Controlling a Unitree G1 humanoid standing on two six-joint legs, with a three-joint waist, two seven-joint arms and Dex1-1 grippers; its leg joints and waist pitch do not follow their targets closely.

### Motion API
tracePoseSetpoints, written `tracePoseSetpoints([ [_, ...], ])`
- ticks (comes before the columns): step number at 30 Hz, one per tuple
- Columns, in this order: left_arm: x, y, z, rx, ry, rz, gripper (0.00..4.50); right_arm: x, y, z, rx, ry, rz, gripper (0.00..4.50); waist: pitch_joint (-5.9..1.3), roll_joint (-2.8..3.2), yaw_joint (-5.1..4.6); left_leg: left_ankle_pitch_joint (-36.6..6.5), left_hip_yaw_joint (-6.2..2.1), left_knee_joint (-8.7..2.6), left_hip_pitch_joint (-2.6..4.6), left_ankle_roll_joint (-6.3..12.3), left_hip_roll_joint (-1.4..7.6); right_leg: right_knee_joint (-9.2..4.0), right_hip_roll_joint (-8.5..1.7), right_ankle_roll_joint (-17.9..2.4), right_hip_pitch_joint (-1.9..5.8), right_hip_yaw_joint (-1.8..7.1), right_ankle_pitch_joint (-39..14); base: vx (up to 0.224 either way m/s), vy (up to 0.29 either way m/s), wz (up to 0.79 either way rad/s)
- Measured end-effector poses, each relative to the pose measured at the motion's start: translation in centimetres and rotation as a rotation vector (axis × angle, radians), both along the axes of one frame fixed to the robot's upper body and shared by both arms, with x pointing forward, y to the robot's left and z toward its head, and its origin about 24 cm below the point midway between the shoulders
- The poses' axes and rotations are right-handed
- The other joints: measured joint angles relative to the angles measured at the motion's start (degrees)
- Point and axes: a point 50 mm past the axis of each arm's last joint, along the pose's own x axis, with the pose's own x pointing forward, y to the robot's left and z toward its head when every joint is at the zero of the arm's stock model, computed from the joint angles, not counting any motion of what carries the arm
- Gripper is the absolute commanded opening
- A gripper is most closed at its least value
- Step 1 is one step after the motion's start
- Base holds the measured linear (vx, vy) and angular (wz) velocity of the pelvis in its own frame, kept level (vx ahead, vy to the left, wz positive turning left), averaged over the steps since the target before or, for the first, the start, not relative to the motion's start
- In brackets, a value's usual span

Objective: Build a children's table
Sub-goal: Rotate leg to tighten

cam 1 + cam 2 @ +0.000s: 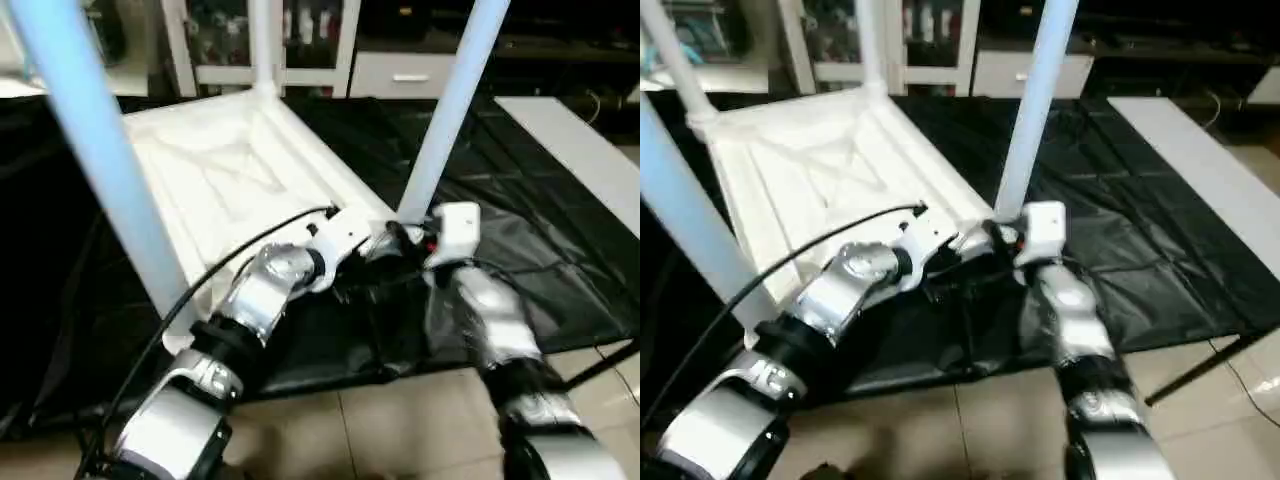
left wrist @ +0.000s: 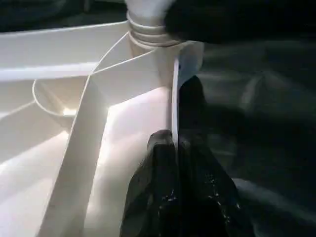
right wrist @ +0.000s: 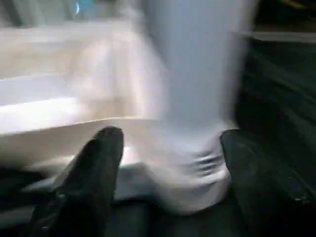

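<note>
At near corner, left fingers (image 2: 173, 163) clamping tabletop rim (image 2: 174, 98); right fingers (image 3: 98, 158) spread around leg (image 3: 192, 123).

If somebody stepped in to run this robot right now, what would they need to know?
Left gripper: shut on the tabletop's rim, at the near corner.
Right gripper: fingers either side of the near leg's base, not visibly clamped.
Tabletop lies underside up on the black cloth.
Done: four legs stand in their corners.
Left: check the near leg is tight, then turn the table upright.
</note>
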Motion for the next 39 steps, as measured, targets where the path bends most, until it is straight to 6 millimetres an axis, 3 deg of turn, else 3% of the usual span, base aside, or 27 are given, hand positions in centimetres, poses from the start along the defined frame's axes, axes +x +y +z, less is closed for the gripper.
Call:
tracePoseSetpoints([
  [1, 0.1, 0.4, 0.0, 0.009, -0.003, 0.007, 0.00, -0.4, 0.6, 0.1, -0.001, -0.013, 0.050, 3.57, 0.10, -0.35, -0.32, -0.04, -0.23, 0.00, -0.01, -0.09, 0.01, -0.05, 0.00, 0.03, -0.02, -0.21, 0.06, 0.000, 0.000, 0.00],
  [3, -0.2, 0.8, -0.1, 0.017, 0.005, -0.019, 0.00, -0.9, 0.3, 0.5, -0.026, -0.032, 0.100, 3.74, 0.10, -0.40, -0.19, -0.14, -0.31, 0.00, 0.02, -0.39, 0.00, -0.11, -0.05, 0.01, -0.20, -0.25, 0.10, 0.000, 0.000, 0.00],
  [5, -1.3, 1.6, -0.4, 0.029, 0.033, -0.107, 0.00, -1.8, -2.6, 0.7, -0.121, -0.036, 0.117, 4.00, 0.04, -0.26, 0.89, -0.20, -0.08, -0.05, 0.06, -0.28, -0.03, -0.14, -0.18, 0.08, -0.20, 0.02, 0.05, 0.000, 0.000, 0.00],
  [7, -1.8, 2.9, -0.3, 0.035, 0.047, -0.168, 0.00, -2.4, -4.8, 0.9, -0.166, -0.011, 0.129, 4.10, 0.02, -0.16, 1.21, -0.15, -0.07, -0.04, 0.06, -0.21, -0.04, -0.17, -0.14, 0.07, -0.19, 0.03, 0.06, 0.000, 0.000, 0.00],
  [11, -2.5, 4.7, -0.3, 0.030, 0.102, -0.261, 0.00, -4.5, -6.0, 0.9, -0.239, 0.042, 0.317, 4.42, 0.02, 0.14, 1.31, -0.19, -0.07, 0.06, 0.08, -0.32, -0.01, -0.15, -0.08, -0.02, -0.05, 0.01, 0.13, 0.000, 0.000, 0.00],
  [13, -2.7, 5.0, -0.3, 0.031, 0.121, -0.300, 0.00, -5.8, -6.7, 0.7, -0.274, 0.090, 0.406, 4.42, 0.04, -0.15, 1.50, -0.19, -0.06, 0.07, 0.12, -0.32, 0.03, -0.25, -0.10, 0.01, 0.11, 0.03, 0.11, 0.000, 0.000, 0.00],
  [16, -3.3, 6.2, -0.1, 0.042, 0.165, -0.368, 0.00, -6.8, -7.7, 1.4, -0.248, 0.136, 0.499, 4.42, -0.12, -1.20, 1.48, -0.19, -0.07, 0.08, 0.19, -0.32, 0.05, -0.23, -0.15, 0.08, 0.18, 0.03, 0.07, 0.000, 0.000, 0.00],
  [18, -3.6, 6.7, -0.1, 0.051, 0.187, -0.416, 0.00, -6.3, -7.5, 2.0, -0.240, 0.122, 0.540, 4.42, -0.32, -1.59, 1.35, -0.19, -0.11, 0.16, 0.23, -0.32, 0.05, -0.26, -0.15, 0.09, 0.29, 0.02, 0.06, 0.000, 0.000, 0.00],
  [22, -4.5, 5.9, -0.3, 0.048, 0.218, -0.519, 0.00, -4.8, -5.7, 2.1, -0.238, 0.093, 0.624, 4.42, -0.38, -1.43, 1.91, -0.19, 0.05, 0.17, 0.19, -0.31, 0.01, -0.38, -0.24, 0.07, 0.51, 0.20, 0.07, 0.000, 0.000, 0.00],
  [24, -4.9, 5.3, -0.4, 0.044, 0.239, -0.574, 0.00, -4.4, -4.5, 2.0, -0.243, 0.092, 0.676, 4.42, -0.39, -1.06, 2.40, -0.19, 0.06, 0.20, 0.08, -0.31, -0.01, -0.40, -0.28, 0.05, 0.53, 0.19, 0.08, 0.000, 0.000, 0.00],
  [37, -4.7, 5.6, -0.6, 0.047, 0.267, -0.612, 0.00, -3.9, -4.6, 0.9, -0.282, 0.207, 0.855, 4.42, -0.41, -0.84, 2.48, -0.17, -0.03, 0.22, 0.15, -0.32, 0.03, -0.15, -0.22, 0.03, 0.57, 0.08, 0.09, 0.000, 0.000, 0.00],
  [39, -4.7, 5.5, -0.6, 0.048, 0.267, -0.615, 0.00, -4.0, -4.7, 0.6, -0.280, 0.218, 0.869, 4.09, -0.41, -0.83, 2.54, -0.16, -0.03, 0.23, 0.15, -0.32, 0.03, -0.16, -0.22, 0.03, 0.60, 0.06, 0.09, 0.000, 0.000, 0.00],
])
